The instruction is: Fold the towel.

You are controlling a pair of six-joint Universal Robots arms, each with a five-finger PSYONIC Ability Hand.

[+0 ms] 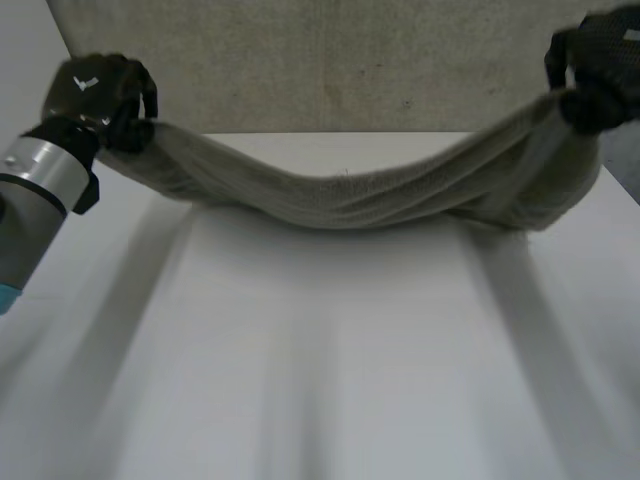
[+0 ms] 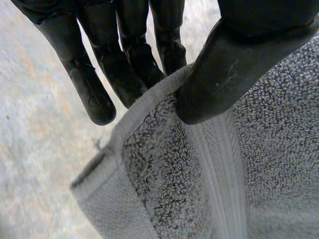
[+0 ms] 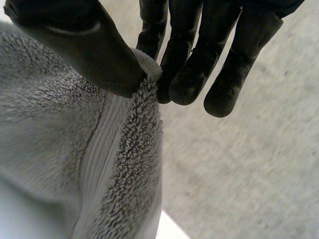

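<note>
A grey-beige towel (image 1: 350, 195) hangs in a sagging band above the white table (image 1: 320, 360), lifted at both ends. My left hand (image 1: 105, 95) grips its left end; in the left wrist view the thumb (image 2: 224, 74) pinches the towel's hemmed corner (image 2: 164, 164) against the fingers (image 2: 124, 69). My right hand (image 1: 595, 70) holds the right end up high; in the right wrist view the thumb (image 3: 89, 50) presses the towel's edge (image 3: 134, 149) against the fingers (image 3: 194, 64). The towel's middle droops well clear of the table.
A worn grey-beige surface (image 1: 350, 70) lies beyond the table's far edge, behind the towel. The near half of the table is bare white.
</note>
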